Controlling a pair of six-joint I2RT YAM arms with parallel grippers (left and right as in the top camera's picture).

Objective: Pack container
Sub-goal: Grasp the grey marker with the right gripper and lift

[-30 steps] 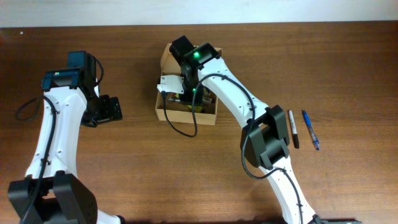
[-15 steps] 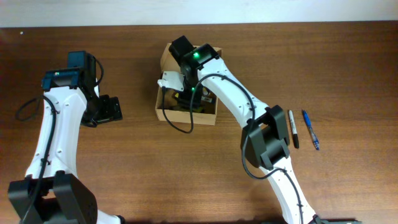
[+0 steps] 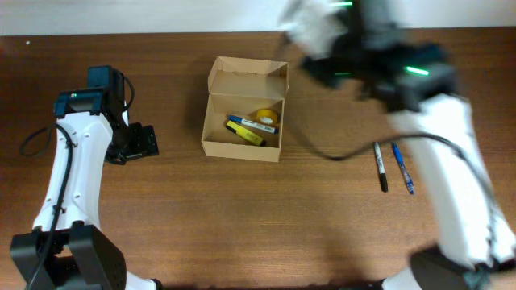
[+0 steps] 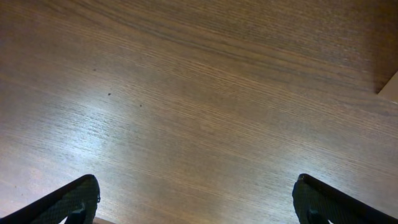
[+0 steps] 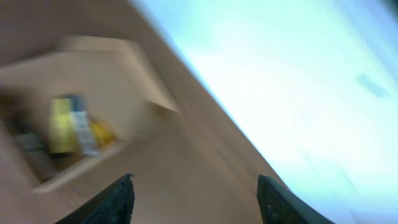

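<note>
Two grippers, the left spread wide, the right part open, both empty. My left gripper [image 4: 199,208] hangs over bare table [image 4: 186,93], well apart from the container [image 3: 240,151], which sits mid-table, lid flap up, markers [image 3: 246,134] inside (plus something round and yellow). My right gripper [image 5: 194,186] has swung out of the container toward the table's far edge, blurred; two pens [image 3: 379,167] lie on open wood.

The overhead camera looks straight down on the whole bench [image 3: 242,234]. The left wrist camera sits close above bare wood. The right wrist camera, tilted and blurred, shares the container [image 3: 244,113] with overhead.
</note>
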